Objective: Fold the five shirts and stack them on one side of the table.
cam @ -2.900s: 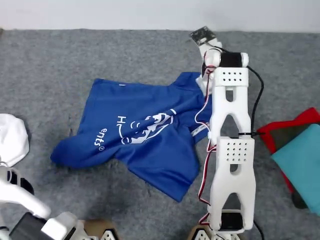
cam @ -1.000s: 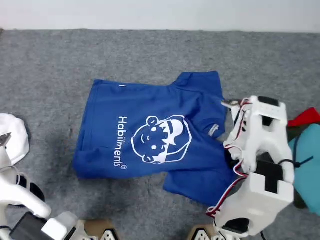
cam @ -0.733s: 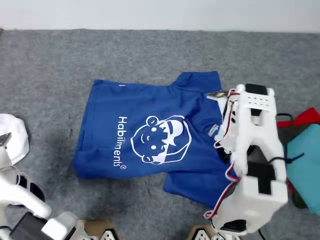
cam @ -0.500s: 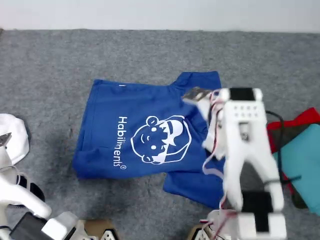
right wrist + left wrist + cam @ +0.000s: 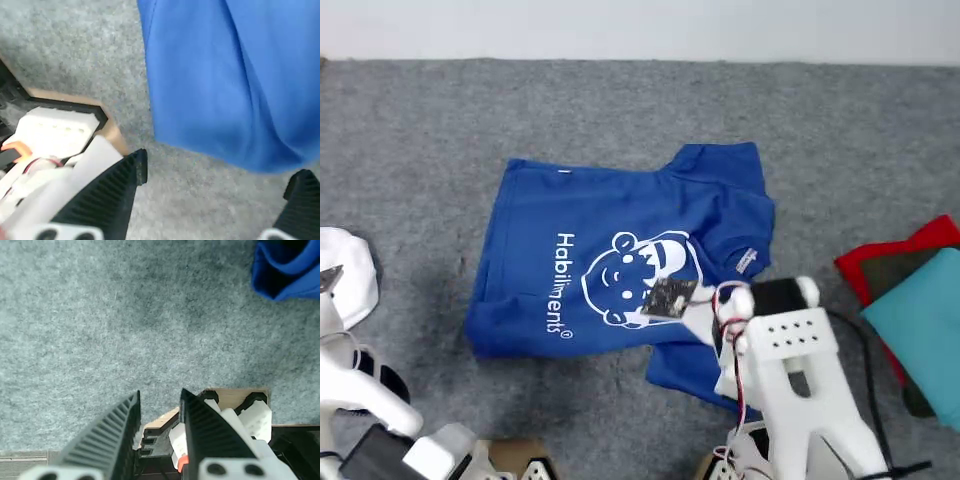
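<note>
A blue shirt [image 5: 610,260] with a white print lies spread face up on the grey carpeted table [image 5: 620,100]. My right gripper [image 5: 670,298] hovers over the shirt's near part, just beside the print. In the right wrist view my right gripper [image 5: 220,175] is open wide, holding nothing, with the blue shirt [image 5: 220,75] and its hem under the jaws. My left gripper [image 5: 159,402] is drawn back over bare carpet by the arm bases, slightly open and empty. A corner of the blue shirt [image 5: 285,270] lies apart from it.
A white shirt [image 5: 345,275] lies at the table's left edge beside the left arm [image 5: 360,400]. A red shirt [image 5: 890,255] and a teal one [image 5: 920,320] lie overlapped at the right edge. The arms' bases [image 5: 520,462] sit along the near edge.
The shirt went from bunched to spread flat. My right arm has drawn back from the shirt's far right side and swung toward the near hem, over the print's edge. The left arm stayed put.
</note>
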Robot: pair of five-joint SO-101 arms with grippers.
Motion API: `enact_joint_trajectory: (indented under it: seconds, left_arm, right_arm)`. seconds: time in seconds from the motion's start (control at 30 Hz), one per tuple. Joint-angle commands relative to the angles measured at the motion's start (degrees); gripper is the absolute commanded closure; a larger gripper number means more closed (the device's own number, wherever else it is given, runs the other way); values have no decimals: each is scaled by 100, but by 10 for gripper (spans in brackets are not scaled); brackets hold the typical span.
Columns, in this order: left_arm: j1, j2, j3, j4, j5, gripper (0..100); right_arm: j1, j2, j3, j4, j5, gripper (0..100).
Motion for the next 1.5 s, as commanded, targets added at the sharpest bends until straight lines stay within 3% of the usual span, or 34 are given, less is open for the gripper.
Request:
enact_joint_trajectory:
  seconds: [0.0,0.27,0.7,0.8,0.97,1.07,1.23,1.47]
  left_arm:
    - [53,-237,13,167,-18,877]
    - [53,-237,13,167,-18,877]
    - [9,-237,-4,167,-18,877]
    - [9,-237,-31,167,-18,877]
    - [9,-246,-40,167,-26,877]
    - [53,-246,-48,167,-26,877]
    - [53,-246,-48,167,-26,877]
    - [62,-246,-48,167,-26,877]
  right_arm:
    - [-356,-119,809,-690,149,582]
    - [-1437,-110,1257,-1279,387,582]
    - [-1385,-110,1943,-2738,387,587]
    - [-1226,-110,1943,-2967,387,684]
    - [-585,-119,1908,-3371,9,989]
    - [-259,-171,1890,-3591,-413,966]
    - [22,-180,1776,-3538,-440,991]
    - [-22,-189,360,-2158,-440,990]
